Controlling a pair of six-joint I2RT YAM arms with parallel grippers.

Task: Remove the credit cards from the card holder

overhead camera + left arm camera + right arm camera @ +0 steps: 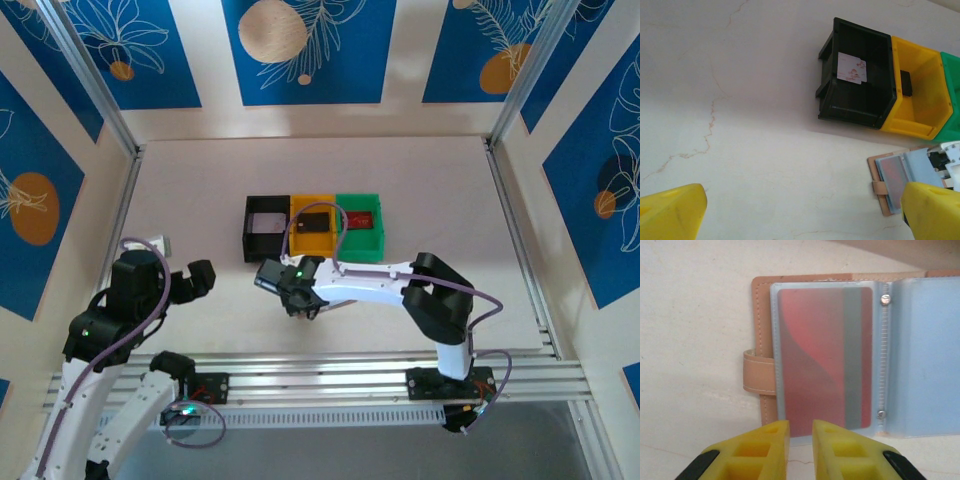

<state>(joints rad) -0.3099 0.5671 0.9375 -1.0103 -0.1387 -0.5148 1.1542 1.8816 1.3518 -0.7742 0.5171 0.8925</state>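
Card holder (762, 340): laid open and flat on the table (200, 190), near centre of the overhead view, just below the row of 3 bins (314, 199). Red credit card (820, 360): 1, seated in the clear pocket, long axis running up-frame in the right wrist view, short lower edge just above the right gripper (801, 429) at bottom centre. Jaws stand nearly together, a slit left; a pinch on the card cannot be confirmed. Right arm is stretched leftward, low over the holder, the nearer of 2. Left gripper (802, 205) is held wide open, empty, at lower left.
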